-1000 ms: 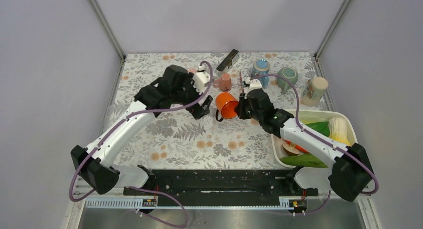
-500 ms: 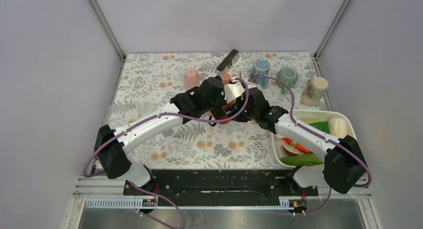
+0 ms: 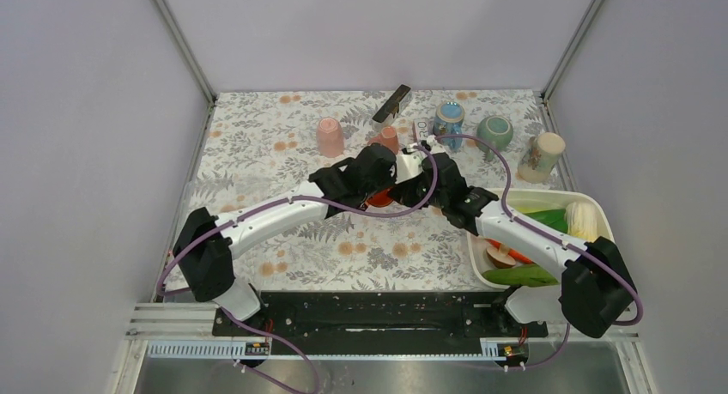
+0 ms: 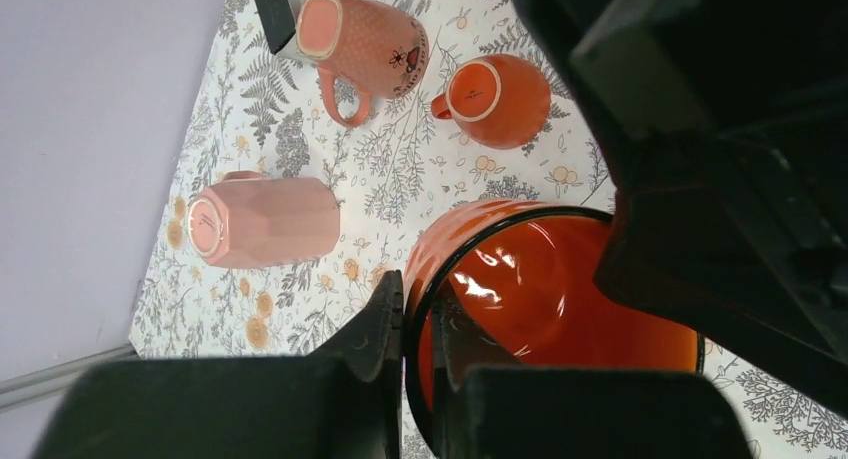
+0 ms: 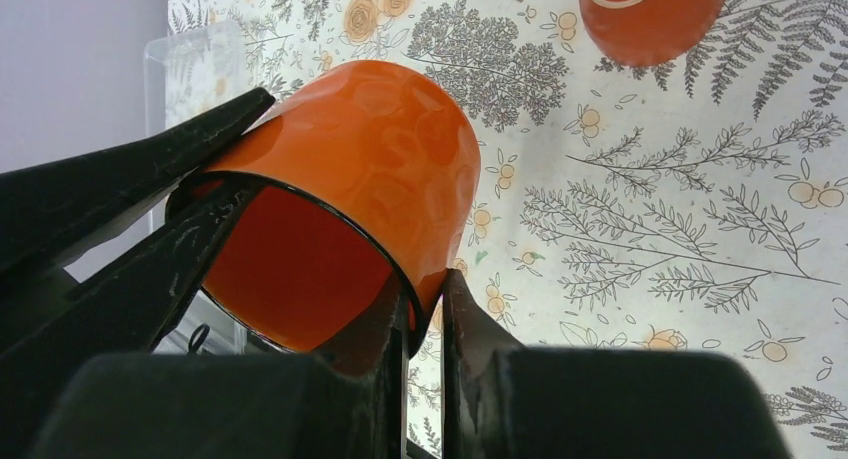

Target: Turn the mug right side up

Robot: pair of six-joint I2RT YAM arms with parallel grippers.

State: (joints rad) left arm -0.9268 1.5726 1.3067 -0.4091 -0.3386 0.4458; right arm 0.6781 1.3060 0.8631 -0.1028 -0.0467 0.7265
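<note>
The orange mug (image 5: 370,149) hangs tilted on its side over the middle of the floral table (image 3: 283,231), with its mouth toward the arms. Both pincers have it by the rim: the left gripper (image 4: 420,319) is closed on the wall with one finger inside and one outside, and the right gripper (image 5: 425,309) is clamped the same way on the opposite side. That looks like the weak point to me. A thin glossy lip pinched from two sides could slip if either arm twists or pulls out of step with the other, and the mug would then fall. The small orange cup (image 4: 500,99) stands upside down just beyond it on the far side, and a spotted pink mug (image 4: 365,44) and a pink faceted cup (image 4: 265,219) are near, to the far left. The tray (image 3: 601,214) of vegetables sits well apart at the right — not in the way.
</note>
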